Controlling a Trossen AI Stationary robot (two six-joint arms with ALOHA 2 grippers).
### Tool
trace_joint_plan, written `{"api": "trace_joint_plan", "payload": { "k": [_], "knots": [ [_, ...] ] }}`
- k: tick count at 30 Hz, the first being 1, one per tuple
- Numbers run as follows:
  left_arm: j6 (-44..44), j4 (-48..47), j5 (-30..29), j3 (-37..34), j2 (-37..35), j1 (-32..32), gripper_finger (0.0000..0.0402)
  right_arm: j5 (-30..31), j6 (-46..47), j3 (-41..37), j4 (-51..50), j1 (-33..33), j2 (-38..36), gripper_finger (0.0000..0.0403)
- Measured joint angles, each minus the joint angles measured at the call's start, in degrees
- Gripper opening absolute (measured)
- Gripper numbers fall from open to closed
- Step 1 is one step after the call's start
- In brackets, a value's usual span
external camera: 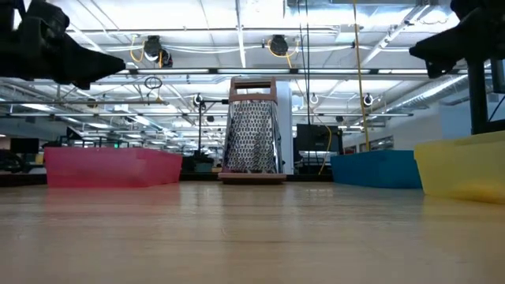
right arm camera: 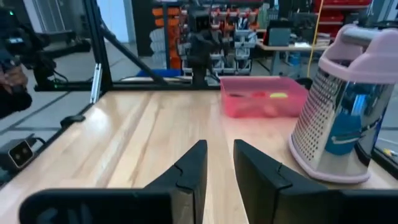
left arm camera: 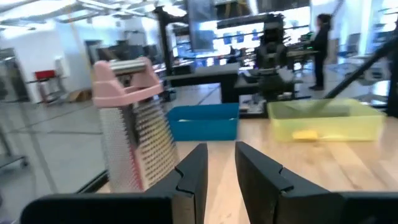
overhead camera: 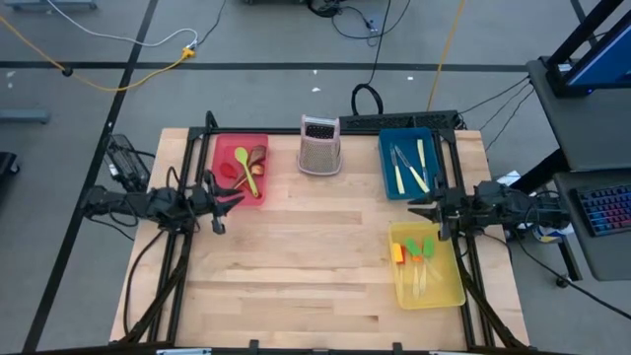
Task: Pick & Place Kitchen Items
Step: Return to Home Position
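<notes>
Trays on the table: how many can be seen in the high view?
3. The red tray is left of the grater, the blue tray right of it, and the yellow tray lies below the blue one in the high view. None seems hidden.

We see a pale wooden table [overhead camera: 315,296] standing on a smooth grey floor [overhead camera: 256,39], where loose cables [overhead camera: 378,51] trail beyond the table's far edge and a keyboard [overhead camera: 603,212] sits on a dark desk off its right edge. Looking level across the table, we face a big open hall with a white ceiling [external camera: 237,35] crossed by beams and strip lights. Further back we make out shelves [right arm camera: 180,37] with orange boxes, worktables and a person [left arm camera: 322,40] standing.
</notes>
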Motion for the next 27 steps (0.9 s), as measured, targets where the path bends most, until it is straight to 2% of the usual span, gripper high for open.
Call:
{"api": "trace_joint_plan", "payload": {
  "k": [5, 8, 19, 27],
  "knots": [
    [2.0, 0.4, 8.6, -0.3, 0.0, 2.7, 0.0088, -0.1, 0.0, -3.3, 6.2, 0.0, 0.1, 0.0071],
    [3.3, 1.4, 11.0, -0.3, 0.0, 4.3, 0.0088, -0.6, -0.1, -6.4, 10.0, 0.0, 0.1, 0.0071],
    [2.0, -0.6, 10.7, -0.3, 0.0, 7.9, 0.0088, -1.8, 1.1, -16.0, 23.2, 0.0, 0.0, 0.0071],
    [1.9, -0.6, 10.7, -0.3, 0.0, 7.9, 0.0088, -1.5, -1.8, -17.9, 24.4, 0.0, 0.1, 0.0071]
  ]
}}
